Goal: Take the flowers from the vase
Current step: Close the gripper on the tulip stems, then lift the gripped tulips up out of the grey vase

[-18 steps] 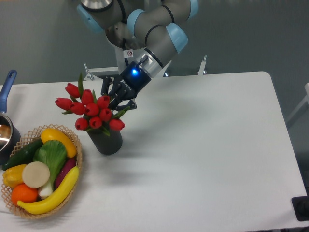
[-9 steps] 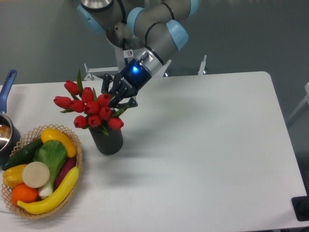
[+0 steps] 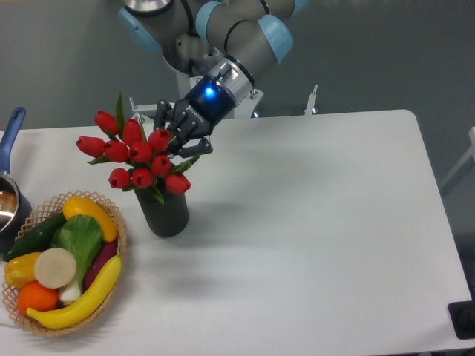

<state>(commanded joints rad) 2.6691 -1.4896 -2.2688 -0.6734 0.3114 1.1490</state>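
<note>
While your gripper [image 3: 178, 136] reaches in from the upper right, its dark fingers [image 3: 194, 146] are closed on the flowers [image 3: 136, 155], clamped among the red buds and green leaves at the right side of the bunch. A blue light glows on the gripper body just behind the fingers.

You can see the flowers sitting above the vase [image 3: 163, 211], with the lowest buds close over its rim and a green leaf hanging down into the opening. The stems are hidden by the buds, so you cannot tell whether they are fully out of the vase. The bunch leans to the left, spreading wider than the vase below it.

The vase stands upright on the white table [image 3: 312, 222], left of centre. Just to its left you have a wicker basket [image 3: 117, 245] holding a banana, a yellow pepper, an orange, a cucumber, a leafy green vegetable and a round pale slice. The basket and the vase sit near each other, and you cannot tell whether they touch. At the far left edge a metal pot [image 3: 9, 208] with a blue handle is only partly in view. The right half of the table lies well apart from all of this.
</note>
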